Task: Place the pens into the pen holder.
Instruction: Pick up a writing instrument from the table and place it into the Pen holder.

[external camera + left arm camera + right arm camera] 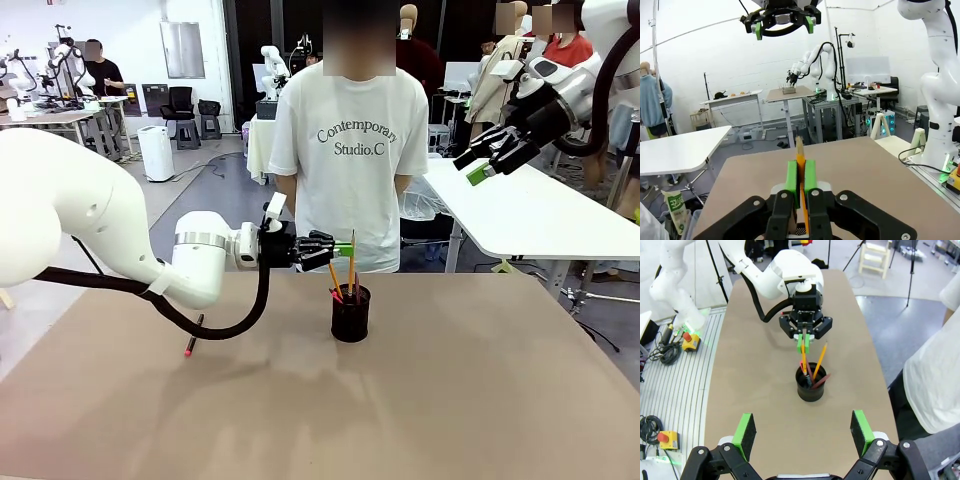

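Left gripper (803,342) has its pads clamped together on the orange pencil (799,147), and the lower end looks already inside the pen holder (350,315) mid-table. I'd open slowly and back out along the fingers, so I don't bump the yellow pencil (820,355) leaning in there. Right gripper (803,424) hangs high, fingers wide apart. A black pen (193,337) lies by the left arm's cable (240,325), and a person (350,150) stands right behind the holder.

White walls (715,60), grey floor (212,188), white side table (540,215), black office chairs (180,104) far behind.
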Tool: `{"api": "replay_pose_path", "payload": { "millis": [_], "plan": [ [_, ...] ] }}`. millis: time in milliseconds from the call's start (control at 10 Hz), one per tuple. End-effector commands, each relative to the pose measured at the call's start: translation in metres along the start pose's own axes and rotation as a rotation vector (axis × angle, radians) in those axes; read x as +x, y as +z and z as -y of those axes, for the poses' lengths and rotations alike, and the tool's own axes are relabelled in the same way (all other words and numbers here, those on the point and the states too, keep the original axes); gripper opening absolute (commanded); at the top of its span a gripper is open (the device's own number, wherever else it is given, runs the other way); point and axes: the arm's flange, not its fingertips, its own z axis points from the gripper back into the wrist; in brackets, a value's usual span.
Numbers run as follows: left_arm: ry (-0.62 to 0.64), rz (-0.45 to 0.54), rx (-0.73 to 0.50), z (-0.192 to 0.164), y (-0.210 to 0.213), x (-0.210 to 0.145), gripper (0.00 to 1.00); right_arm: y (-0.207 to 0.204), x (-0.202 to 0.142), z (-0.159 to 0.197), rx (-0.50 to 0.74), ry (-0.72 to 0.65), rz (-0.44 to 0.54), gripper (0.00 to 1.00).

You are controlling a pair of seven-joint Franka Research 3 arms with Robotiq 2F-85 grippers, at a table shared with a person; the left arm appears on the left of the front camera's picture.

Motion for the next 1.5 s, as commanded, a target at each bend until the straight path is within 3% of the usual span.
{"api": "replay_pose_path", "payload": {
  "millis": [0, 500, 1000, 1400],
  "plan": [
    [0.029, 0.005, -0.026, -0.008, 0.001, -0.004, 0.03, 0.0, 0.002, -0.001, 0.0, 0.002, 0.0, 1.0],
    [0.019, 0.018, -0.021, -0.003, 0.003, 0.003, 1.0, 0.0, 0.002, -0.001, 0.0, 0.002, 0.0, 1.0],
    [0.023, 0.005, 0.007, 0.004, 0.0, 0.015, 1.0, 0.0, 0.002, -0.001, 0.0, 0.002, 0.0, 1.0],
    [0.006, 0.02, -0.017, -0.004, -0.003, 0.004, 1.0, 0.0, 0.002, -0.001, 0.0, 0.002, 0.0, 1.0]
  ]
}}
